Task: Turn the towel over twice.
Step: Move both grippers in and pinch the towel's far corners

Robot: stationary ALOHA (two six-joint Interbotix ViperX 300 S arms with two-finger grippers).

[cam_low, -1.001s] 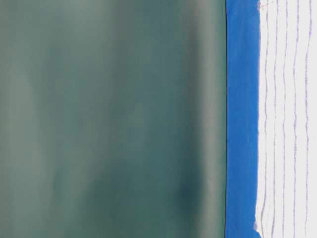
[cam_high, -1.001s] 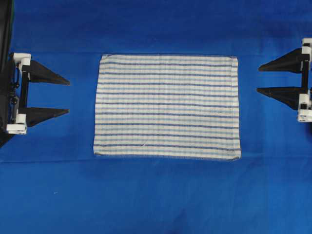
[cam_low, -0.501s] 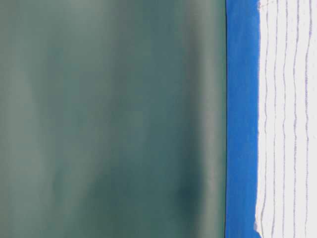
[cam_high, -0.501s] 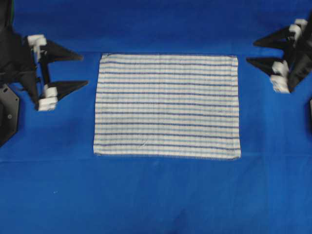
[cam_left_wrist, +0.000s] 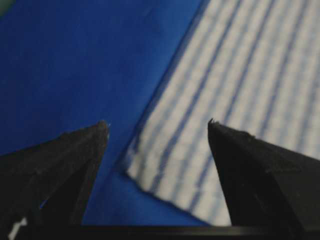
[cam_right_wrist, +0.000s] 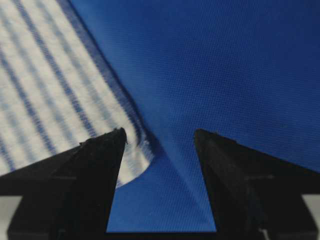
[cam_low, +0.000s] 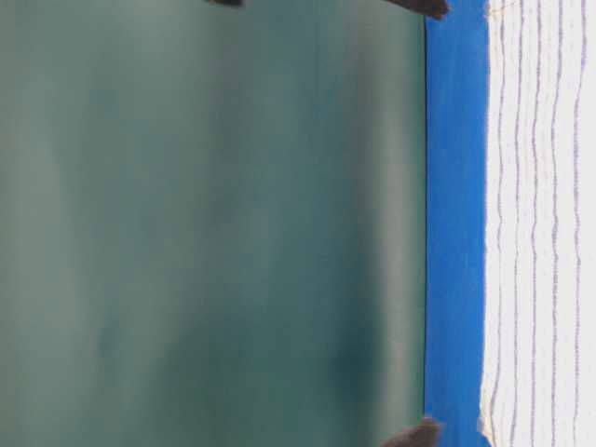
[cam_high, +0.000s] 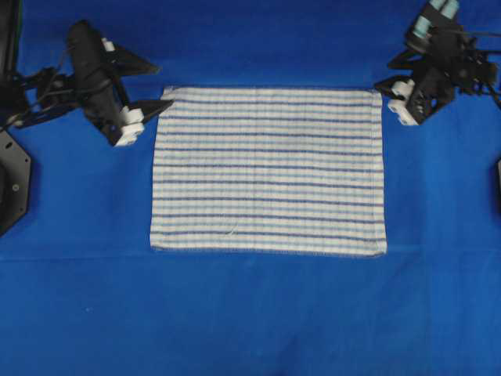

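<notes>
Arms first: I have both angled in toward the far corners of the large rectangular white woven towel (cam_high: 268,170) with thin dark- and light-blue stripes. My left gripper (cam_high: 153,86) sits just beside the towel's far-left corner, its black tapered fingers (cam_high: 149,109) spread wide, and one tip is right at the towel's edge. From the left wrist camera I see that corner lying between the two finger points (cam_left_wrist: 80,150), nothing gripped. My right gripper (cam_high: 389,73) is just beside the far-right corner, tilted, its fingers wide apart too. From the right wrist camera the corner of the towel (cam_right_wrist: 55,95) lies by one finger (cam_right_wrist: 95,165), slightly lifted or curled, and the plain blue cloth (cam_right_wrist: 210,70) shows between the tips.

The towel lies flat in the middle of the plain solid-blue cloth (cam_high: 250,313) that covers the table, its stripes running across, its edges stitched, a small loose thread near the front edge. The weave looks coarse, the blue cloth finer and smooth.

I can read no writing or labels anywhere.
</notes>
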